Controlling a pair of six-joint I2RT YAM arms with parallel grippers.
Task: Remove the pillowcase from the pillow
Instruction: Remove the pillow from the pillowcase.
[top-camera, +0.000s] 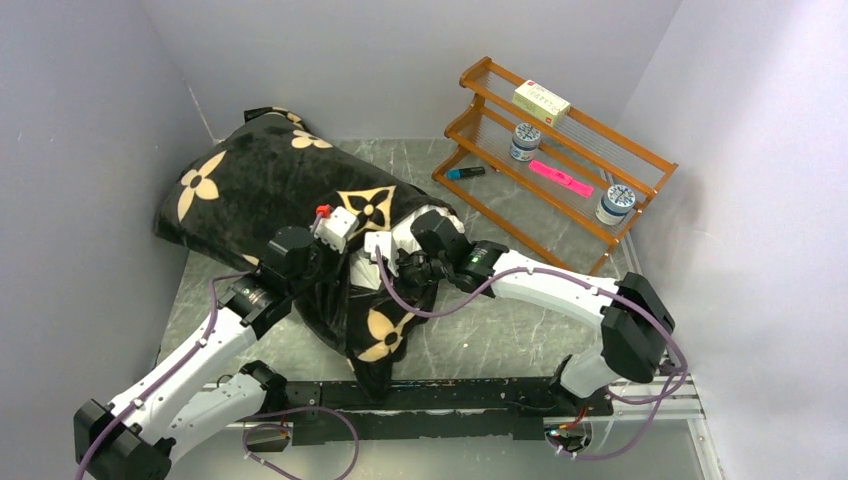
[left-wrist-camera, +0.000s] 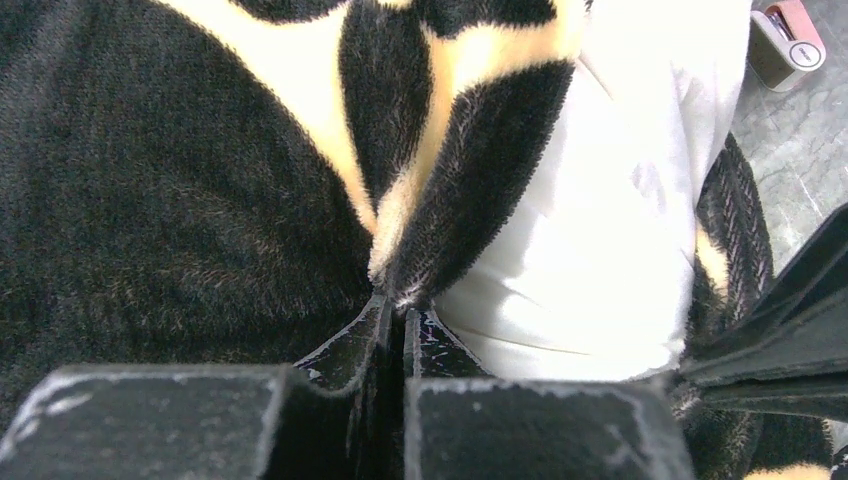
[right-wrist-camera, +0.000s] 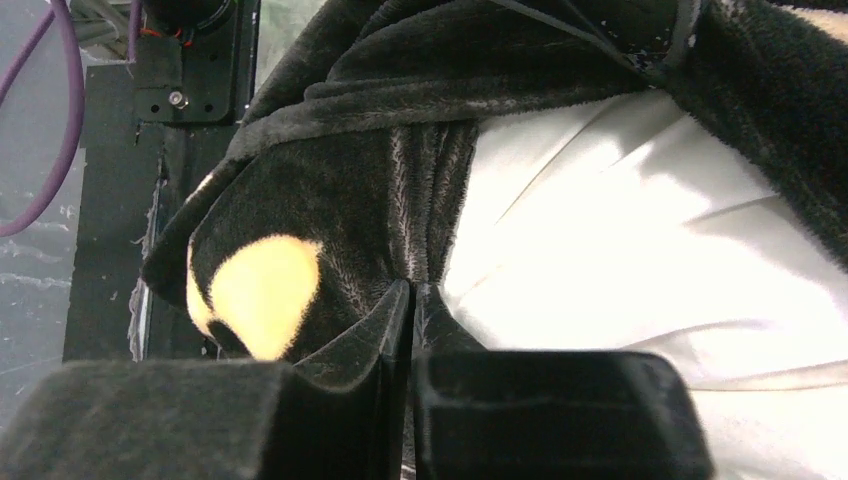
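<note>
The black plush pillowcase (top-camera: 260, 185) with tan flower motifs covers most of the pillow and lies from the back left to the table's middle. The white pillow (top-camera: 425, 222) shows only at the open end. In the left wrist view my left gripper (left-wrist-camera: 397, 305) is shut on the pillowcase's hem (left-wrist-camera: 470, 180), with the white pillow (left-wrist-camera: 600, 240) to its right. In the right wrist view my right gripper (right-wrist-camera: 412, 290) is shut on a fold of the pillowcase (right-wrist-camera: 340, 230), beside the bare pillow (right-wrist-camera: 640, 250). In the top view both grippers, left (top-camera: 335, 235) and right (top-camera: 392, 262), meet at the opening.
A wooden two-tier rack (top-camera: 560, 150) stands at the back right with a box (top-camera: 541, 101), two jars (top-camera: 524, 141) and a pink marker (top-camera: 560, 177). A blue marker (top-camera: 466, 173) lies on the table by it. Grey walls close the left, back and right.
</note>
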